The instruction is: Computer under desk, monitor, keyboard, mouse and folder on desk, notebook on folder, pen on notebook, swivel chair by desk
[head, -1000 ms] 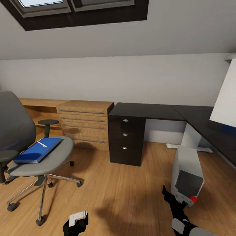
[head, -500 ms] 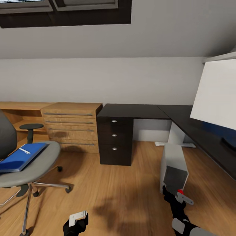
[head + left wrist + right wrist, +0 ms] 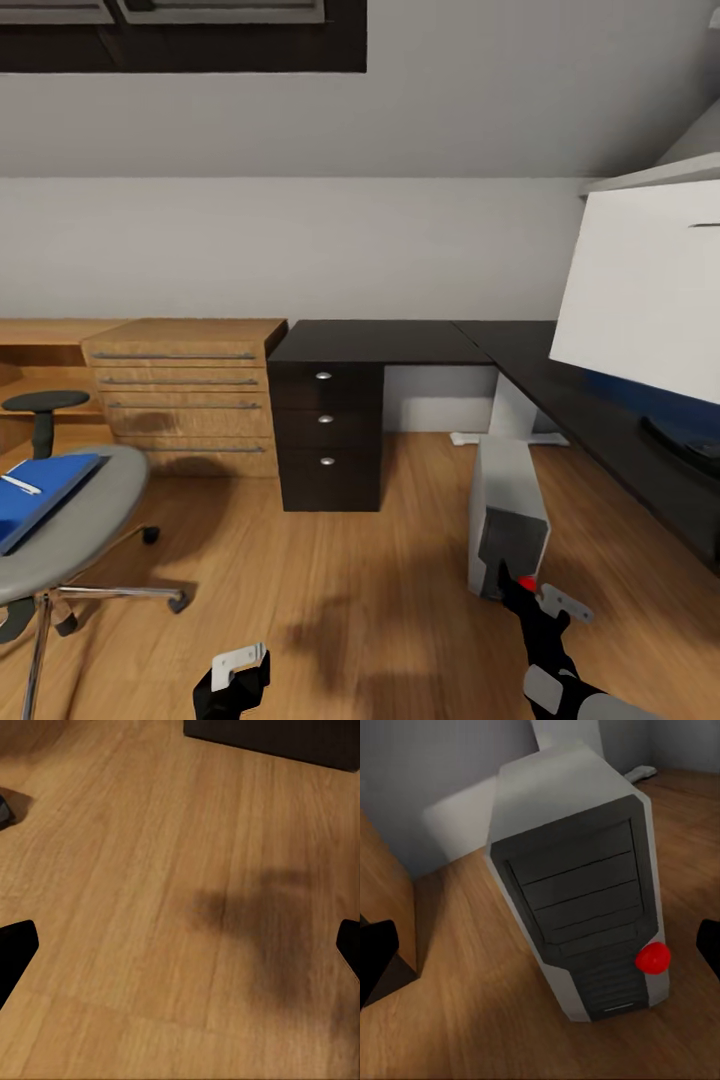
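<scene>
From the head camera I see the computer [image 3: 508, 520] standing on the wooden floor [image 3: 350, 580], and I take it as my landmark. The counter [image 3: 420, 342] runs behind it and along its right side; the tower sits out in front of the white pedestal leg [image 3: 512, 412], beside the counter's edge rather than beneath the top as far as I can tell. Above and to the right of the computer, the monitor [image 3: 645, 290] shows me its white back, with part of its black base on the counter. Well to the left of the computer is the black drawer unit [image 3: 328, 435] under the counter's end, then a wooden chest [image 3: 185, 395]. Farthest left, the chair [image 3: 70, 510] carries the folder [image 3: 35, 492] on its seat, with the pen [image 3: 22, 485] lying on the folder.

My right end effector [image 3: 540, 600] hangs just in front of the computer, near its lower front. The right wrist camera gives what the head camera blurs: the tower's dark slatted front [image 3: 585, 907] and a red button [image 3: 652, 958] low on it, with both fingertips [image 3: 375, 949] wide apart at the frame's edges, released and holding nothing.

My left end effector [image 3: 235, 670] hovers over bare floor, well left of the computer. Its wrist camera shows floorboards [image 3: 165, 885] with a soft shadow, fingers spread, likewise released.
</scene>
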`<state>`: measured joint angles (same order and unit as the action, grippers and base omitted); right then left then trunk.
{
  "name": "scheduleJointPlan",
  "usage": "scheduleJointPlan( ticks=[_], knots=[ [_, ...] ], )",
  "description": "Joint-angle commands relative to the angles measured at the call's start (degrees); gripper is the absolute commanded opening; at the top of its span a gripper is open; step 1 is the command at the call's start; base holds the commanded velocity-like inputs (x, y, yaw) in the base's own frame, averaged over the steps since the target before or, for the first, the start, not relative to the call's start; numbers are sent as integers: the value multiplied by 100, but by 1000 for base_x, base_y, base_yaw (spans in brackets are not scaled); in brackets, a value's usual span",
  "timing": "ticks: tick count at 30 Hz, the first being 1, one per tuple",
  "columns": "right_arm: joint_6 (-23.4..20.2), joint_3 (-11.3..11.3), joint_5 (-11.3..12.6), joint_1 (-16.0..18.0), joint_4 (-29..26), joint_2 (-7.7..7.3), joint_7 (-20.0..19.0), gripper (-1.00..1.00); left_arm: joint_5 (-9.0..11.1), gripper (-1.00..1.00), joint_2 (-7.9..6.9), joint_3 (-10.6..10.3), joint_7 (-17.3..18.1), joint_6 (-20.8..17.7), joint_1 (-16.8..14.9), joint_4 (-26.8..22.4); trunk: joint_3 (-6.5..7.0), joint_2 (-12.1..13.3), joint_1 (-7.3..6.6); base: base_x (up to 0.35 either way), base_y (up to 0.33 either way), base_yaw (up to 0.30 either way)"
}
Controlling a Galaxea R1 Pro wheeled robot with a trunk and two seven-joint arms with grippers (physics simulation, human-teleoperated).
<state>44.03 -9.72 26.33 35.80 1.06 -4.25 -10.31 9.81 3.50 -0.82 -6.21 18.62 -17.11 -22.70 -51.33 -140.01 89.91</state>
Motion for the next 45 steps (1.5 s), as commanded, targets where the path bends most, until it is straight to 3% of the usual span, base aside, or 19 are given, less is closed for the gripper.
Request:
scheduleJointPlan(
  ticks=[1,8,11,14,15,18,19,22,25,31,35,39,45],
  knots=[
    [23,-45,17,6,11,3,-59,100,34,100,2,-11,-12,19,-3,3,-6,-2,1,136,-31,-13],
    [108,-10,9,6,-7,18,-41,100,30,100,9,-14,-12,19,-3,3,-5,-2,1,53,-12,-5],
    [122,166,-4,6,-18,24,95,100,30,100,10,-14,-12,19,-3,3,-5,-2,1,80,-3,-1],
    [125,453,-52,6,-24,30,340,100,30,100,10,-15,-12,19,-3,3,-5,-2,1,110,-1,-1],
    [118,681,-102,6,-28,35,556,100,28,100,10,-15,-12,19,-3,3,-5,-2,1,63,-1,0],
    [106,1029,-208,6,-32,65,937,100,25,100,10,-15,-12,19,-3,3,-5,-2,1,41,0,0],
    [91,1237,-286,6,-40,100,1194,100,23,100,10,-15,-12,19,-3,3,-5,-2,1,21,0,0],
    [-29,1531,-415,6,-131,152,1593,100,22,100,17,-15,-12,19,-3,3,-5,-2,1,13,0,0],
    [-323,1668,-484,6,-300,171,1775,100,24,100,41,-15,-12,19,-3,3,-5,-2,1,5,0,0],
    [-891,1747,-525,6,-616,155,1880,100,25,100,66,-15,-12,19,-3,3,-5,-2,1,1,0,0],
    [-983,1756,-530,6,-695,141,1894,100,26,100,70,-15,-12,19,-3,3,-5,-2,1,0,0,0],
    [-940,1756,-532,6,-735,129,1899,100,23,100,71,-15,-12,19,-3,3,-5,-2,1,0,0,0],
    [-412,1755,-526,6,-718,109,1901,100,27,100,72,-15,-12,19,-3,3,-5,-2,1,0,0,0]
  ],
)
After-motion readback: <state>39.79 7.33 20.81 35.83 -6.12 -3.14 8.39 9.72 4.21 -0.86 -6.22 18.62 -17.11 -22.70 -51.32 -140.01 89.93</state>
